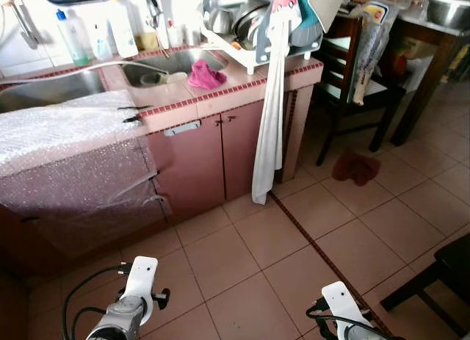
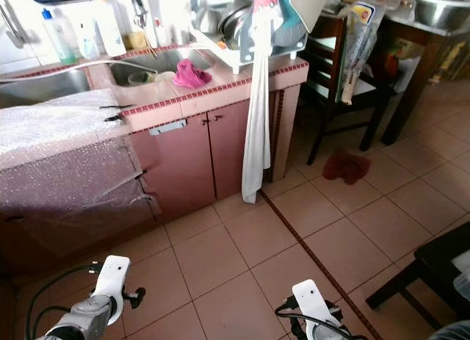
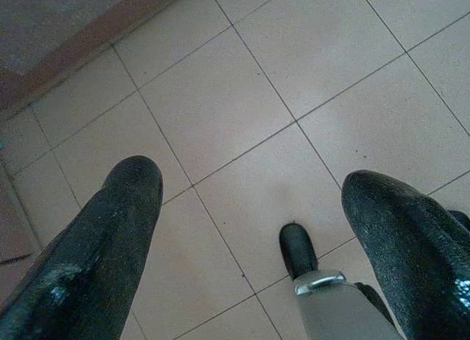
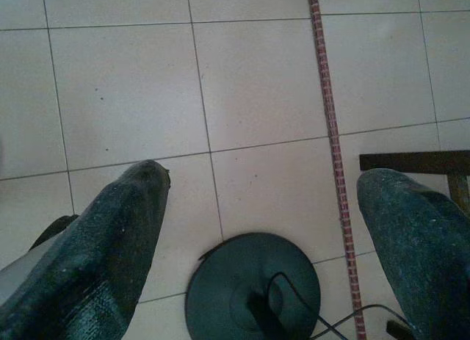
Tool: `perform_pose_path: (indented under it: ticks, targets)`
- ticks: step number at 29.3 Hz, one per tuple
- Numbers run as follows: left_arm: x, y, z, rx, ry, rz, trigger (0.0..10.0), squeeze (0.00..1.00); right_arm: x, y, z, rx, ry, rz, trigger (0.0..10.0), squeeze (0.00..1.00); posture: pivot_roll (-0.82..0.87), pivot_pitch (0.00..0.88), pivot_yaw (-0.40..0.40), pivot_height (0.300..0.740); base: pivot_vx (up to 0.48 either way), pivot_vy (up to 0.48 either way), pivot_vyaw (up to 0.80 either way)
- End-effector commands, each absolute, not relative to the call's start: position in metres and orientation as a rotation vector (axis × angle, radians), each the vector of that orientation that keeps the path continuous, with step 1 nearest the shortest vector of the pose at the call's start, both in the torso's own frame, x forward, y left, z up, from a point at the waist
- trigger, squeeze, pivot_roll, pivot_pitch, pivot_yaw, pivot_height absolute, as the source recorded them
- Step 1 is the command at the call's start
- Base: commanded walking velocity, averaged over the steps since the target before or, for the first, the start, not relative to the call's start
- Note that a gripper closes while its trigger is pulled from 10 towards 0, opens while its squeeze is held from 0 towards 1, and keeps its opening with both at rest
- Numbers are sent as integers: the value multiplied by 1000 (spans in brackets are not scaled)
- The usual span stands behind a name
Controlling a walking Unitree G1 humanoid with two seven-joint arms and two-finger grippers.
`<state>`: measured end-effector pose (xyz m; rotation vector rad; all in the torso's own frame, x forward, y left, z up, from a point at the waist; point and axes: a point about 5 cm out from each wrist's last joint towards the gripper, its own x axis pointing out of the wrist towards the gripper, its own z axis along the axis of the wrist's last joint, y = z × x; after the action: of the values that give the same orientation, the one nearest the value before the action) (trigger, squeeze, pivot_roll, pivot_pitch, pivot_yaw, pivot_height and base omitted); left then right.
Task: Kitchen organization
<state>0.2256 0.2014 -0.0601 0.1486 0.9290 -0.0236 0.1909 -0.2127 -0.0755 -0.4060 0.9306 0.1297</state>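
A pink tiled kitchen counter [image 1: 220,90] runs along the back left, with a steel sink [image 1: 158,64] set into it. A crumpled pink cloth [image 1: 205,75] lies on the counter by the sink. A dish rack [image 1: 250,24] full of metal bowls stands at the counter's right end, and cleaning bottles [image 1: 73,35] line the wall. My left arm [image 1: 132,299] and right arm [image 1: 341,307] hang low over the floor. The left gripper [image 3: 250,178] is open above bare tiles. The right gripper [image 4: 270,175] is open too, holding nothing.
Bubble wrap [image 1: 66,131] covers the counter's left part. A long white towel [image 1: 270,120] hangs from the rack to near the floor. A dark chair [image 1: 345,68], a table with a metal pot [image 1: 448,6], a red rag [image 1: 356,167] on the tiles, and a dark stool [image 1: 440,274] stand to the right.
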Motion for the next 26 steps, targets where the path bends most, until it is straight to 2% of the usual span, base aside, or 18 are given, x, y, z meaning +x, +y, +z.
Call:
perform_pose_path:
  ticks: [1,21,26]
  targets:
    - [225,203,-60,169,939,-35,10000,0,194,-213,-74,-411,916,132,10000,0,-43,0,38,740,0,0,0]
    - [223,201,-62,189,950,-67,10000,0,192,-211,-75,-426,920,145,10000,0,-44,0,41,740,285,0,0]
    - [223,201,-61,197,950,-72,10000,0,192,-211,-75,-428,921,146,10000,0,-44,0,41,740,335,0,-480]
